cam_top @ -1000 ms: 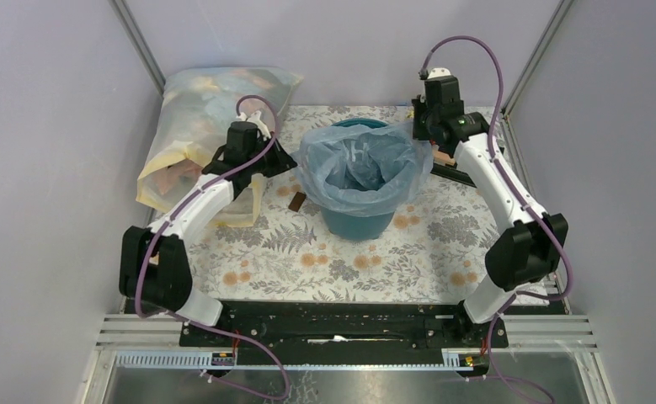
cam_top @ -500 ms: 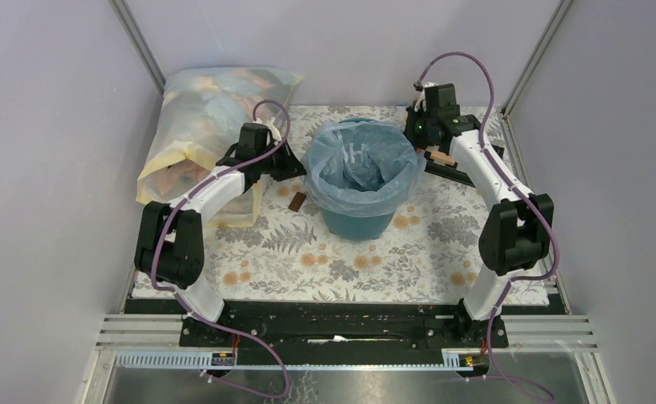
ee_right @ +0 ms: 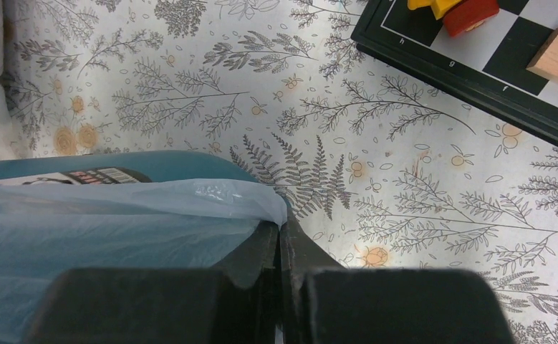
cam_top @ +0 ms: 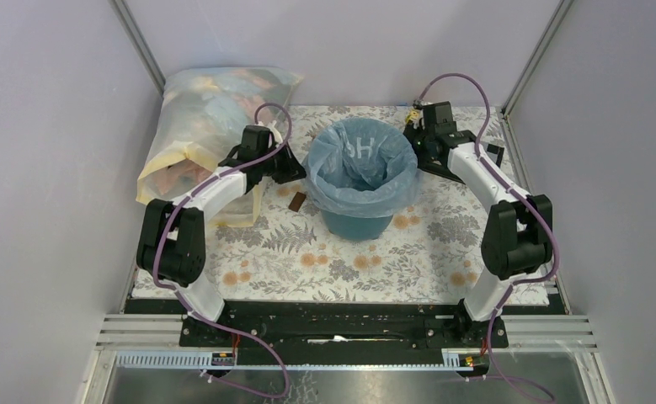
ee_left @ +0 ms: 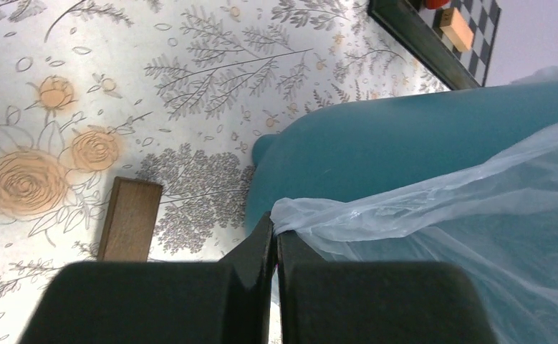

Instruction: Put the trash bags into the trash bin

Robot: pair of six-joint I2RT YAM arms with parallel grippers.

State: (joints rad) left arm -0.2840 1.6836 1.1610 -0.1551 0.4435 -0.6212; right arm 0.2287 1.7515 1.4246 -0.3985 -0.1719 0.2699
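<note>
Top external camera: we saw the pale-blue trash bag (cam_top: pixel 360 164) seated inside the teal trash bin (cam_top: pixel 356 220) at the middle of the table, its mouth folded out over the rim. The left gripper (ee_left: pixel 274 228) and the right gripper (ee_right: pixel 283 223) flanked the bin on opposite sides. In each wrist view the fingers (ee_left: pixel 251 254) were pinched together on a fold of the bag's hem, just outside the bin wall. We judged that the two opposed grips served to stretch the film down over the rim so the liner would not slip inward. We also judged the task close to finished, with the release and another grip on the bag still to come. The thin, crinkly plastic looked liable to tear or ride back up if tugged hard.

The bin stood on a tablecloth (cam_top: pixel 307 263) printed with grey ferns and orange flowers. A small brown wooden block (ee_left: pixel 129 218) lay flat near the bin's left side. A chessboard (ee_right: pixel 476 64) carrying a few pieces lay beyond the right gripper. A large clear bag (cam_top: pixel 198 126) stuffed with cloth leaned in the far-left corner. Plain lilac walls (cam_top: pixel 55 168) closed in the cell.
</note>
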